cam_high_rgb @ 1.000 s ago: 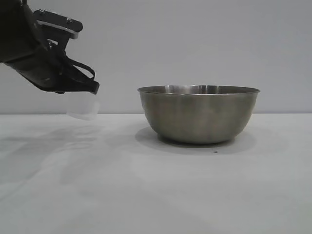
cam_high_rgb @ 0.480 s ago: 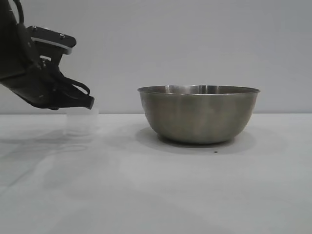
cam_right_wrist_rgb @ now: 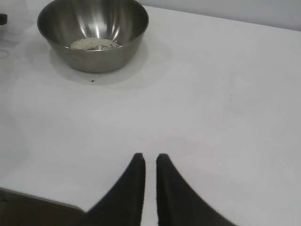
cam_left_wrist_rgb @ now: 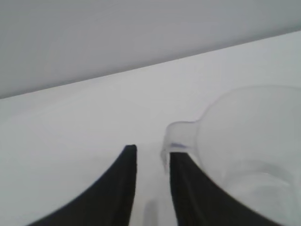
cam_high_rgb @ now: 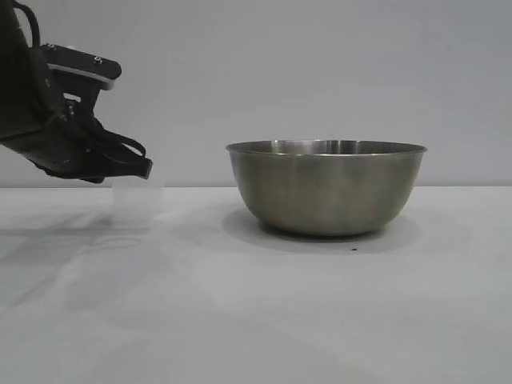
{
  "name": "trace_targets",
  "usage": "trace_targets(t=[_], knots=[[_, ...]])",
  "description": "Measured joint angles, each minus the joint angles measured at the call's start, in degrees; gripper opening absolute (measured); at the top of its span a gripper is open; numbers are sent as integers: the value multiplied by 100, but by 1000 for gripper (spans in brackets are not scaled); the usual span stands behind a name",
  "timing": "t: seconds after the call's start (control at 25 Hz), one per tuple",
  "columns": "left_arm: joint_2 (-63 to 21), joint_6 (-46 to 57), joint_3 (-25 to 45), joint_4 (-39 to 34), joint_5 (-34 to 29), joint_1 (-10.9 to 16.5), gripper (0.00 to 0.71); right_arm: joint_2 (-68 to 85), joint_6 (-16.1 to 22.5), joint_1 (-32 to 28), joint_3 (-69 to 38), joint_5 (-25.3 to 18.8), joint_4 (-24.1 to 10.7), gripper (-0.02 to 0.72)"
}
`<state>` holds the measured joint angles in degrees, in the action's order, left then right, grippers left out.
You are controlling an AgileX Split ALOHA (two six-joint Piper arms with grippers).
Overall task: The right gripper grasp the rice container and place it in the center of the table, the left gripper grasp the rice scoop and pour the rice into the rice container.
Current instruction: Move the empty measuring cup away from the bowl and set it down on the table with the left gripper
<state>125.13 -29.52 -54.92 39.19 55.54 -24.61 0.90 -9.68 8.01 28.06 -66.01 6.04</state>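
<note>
The left hand (cam_high_rgb: pixel 142 170) covers the rice scoop's (cam_high_rgb: pixel 136 202) rim; the frame edge crops its arm.

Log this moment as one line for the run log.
rice scoop: upright on table, left of rice container | rice: in container | left pincer: open at scoop handle | right pincer: parked, empty

surface: white table (cam_high_rgb: pixel 264 312), matte, fills the lower part of the exterior view | mark: small dark speck (cam_high_rgb: pixel 354 248) on the table toward the front right | backdrop: plain pale grey wall (cam_high_rgb: pixel 320 72) behind the table, meeting it in a straight horizontal edge | soft shadows on the table at the left
</note>
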Motion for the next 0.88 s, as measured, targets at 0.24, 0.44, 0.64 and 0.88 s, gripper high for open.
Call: trace_targets(t=[0.24, 0.44, 0.64, 0.88], knots=[[0, 172, 0, -10, 23, 0, 361, 0, 0, 0, 0, 0, 0, 55], [0, 235, 78, -240, 60, 0, 386, 0, 0, 0, 0, 0, 0, 55], [-86, 499, 447, -576, 305, 0, 386, 0, 0, 0, 0, 0, 0, 55], [-123, 866, 994, -1035, 774, 0, 386, 0, 0, 0, 0, 0, 0, 55]])
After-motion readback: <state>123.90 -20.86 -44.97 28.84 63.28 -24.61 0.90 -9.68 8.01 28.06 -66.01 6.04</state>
